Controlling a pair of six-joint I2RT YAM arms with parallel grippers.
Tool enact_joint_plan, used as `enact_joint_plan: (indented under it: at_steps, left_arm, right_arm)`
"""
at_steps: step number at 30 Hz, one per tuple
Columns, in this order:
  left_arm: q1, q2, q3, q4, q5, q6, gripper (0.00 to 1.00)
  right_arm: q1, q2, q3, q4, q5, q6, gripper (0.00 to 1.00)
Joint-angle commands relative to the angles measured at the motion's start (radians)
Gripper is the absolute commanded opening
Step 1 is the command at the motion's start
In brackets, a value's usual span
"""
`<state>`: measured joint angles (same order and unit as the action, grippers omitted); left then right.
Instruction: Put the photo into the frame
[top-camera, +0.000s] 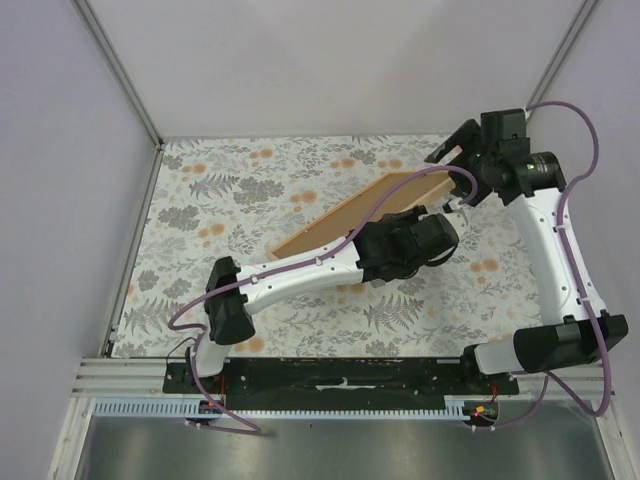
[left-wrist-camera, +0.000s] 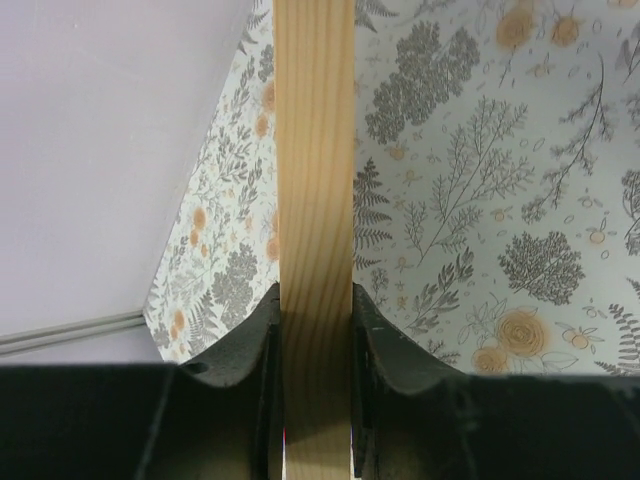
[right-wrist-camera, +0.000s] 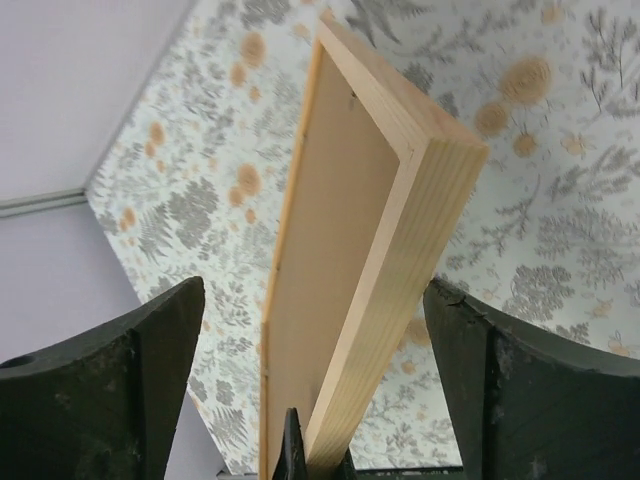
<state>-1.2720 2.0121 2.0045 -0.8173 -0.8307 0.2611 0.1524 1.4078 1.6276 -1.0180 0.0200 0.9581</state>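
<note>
Top external view: a table spread with a flowered cloth (top-camera: 200, 200) carries the scene. From the near left corner the left arm (top-camera: 300, 268) reaches across to about the middle of the table. There the frame (top-camera: 325, 230) runs slantwise from the middle toward the far right corner, with a brown face turned to the camera and a light wooden rim at its far end. Whether its nearer end touches the cloth cannot be told. The right arm (top-camera: 555, 260) rises along the right edge and bends back to the frame's far end.

Left wrist view: the left gripper (left-wrist-camera: 313, 300) is clenched on the frame (left-wrist-camera: 313, 150). A pale wooden rail stands straight up between its black fingers (left-wrist-camera: 245, 345), and both press against the wood. The cloth lies behind on either side.

Right wrist view: the right gripper (right-wrist-camera: 312, 290) is released, its two fingers (right-wrist-camera: 150, 380) standing wide apart. A corner of the frame (right-wrist-camera: 430, 190) passes between them, tilted and clear of both. A brown backing panel (right-wrist-camera: 320, 230) sits inside the wooden rim.
</note>
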Motion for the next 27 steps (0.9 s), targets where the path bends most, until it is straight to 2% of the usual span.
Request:
enact_joint_plan:
  at_steps: [1, 6, 9, 12, 19, 23, 27]
  left_arm:
    - [0.029, -0.047, 0.161, 0.043, -0.039, 0.079, 0.02]
    - [0.069, -0.088, 0.229, 0.029, 0.004, 0.034, 0.02]
    - [0.108, -0.076, 0.337, -0.051, 0.036, -0.07, 0.02]
    - [0.169, -0.078, 0.439, -0.127, 0.126, -0.205, 0.02]
    - [0.354, -0.176, 0.416, -0.122, 0.378, -0.474, 0.02]
    - [0.503, -0.268, 0.246, -0.014, 0.588, -0.64, 0.02]
    - [0.579, -0.265, 0.258, -0.014, 0.645, -0.704, 0.02]
  right_arm:
    - [-0.045, -0.029, 0.175, 0.033, 0.014, -0.082, 0.98]
    - [-0.12, -0.065, 0.232, 0.021, 0.018, -0.124, 0.98]
    - [-0.145, -0.099, 0.209, 0.021, 0.02, -0.137, 0.98]
    - [-0.2, -0.127, 0.183, 0.022, 0.006, -0.156, 0.98]
    - [-0.235, -0.148, 0.15, 0.025, -0.055, -0.19, 0.98]
    - [-0.235, -0.135, 0.112, 0.033, -0.089, -0.211, 0.98]
    - [-0.235, -0.136, 0.042, 0.061, -0.124, -0.22, 0.98]
